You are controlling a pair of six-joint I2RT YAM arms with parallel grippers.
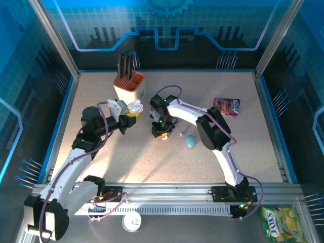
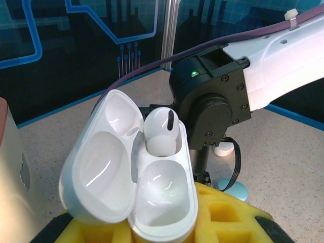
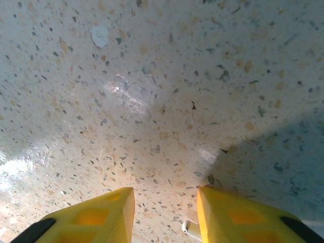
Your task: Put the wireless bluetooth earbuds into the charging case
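Observation:
In the left wrist view my left gripper [image 2: 162, 225] is shut on a white charging case [image 2: 167, 202], held upright between the yellow fingers [image 2: 228, 212]. Its lid [image 2: 101, 162] hangs open to the left. One white earbud [image 2: 162, 132] sits in the far socket, and the near socket is bare. My right gripper [image 3: 164, 195] points straight down at the speckled table, open. A small white earbud stem [image 3: 191, 230] pokes out beside the inner edge of its right finger. From above, the right gripper [image 1: 161, 132] is just right of the left gripper [image 1: 127, 115].
An orange-and-white holder [image 1: 129, 86] with dark handles stands right behind the case. A tiny white piece [image 1: 182, 134] and a pale blue oval [image 1: 191, 141] lie right of my right gripper. A pink packet [image 1: 227, 106] is at the far right, a green one [image 1: 282, 223] off the table.

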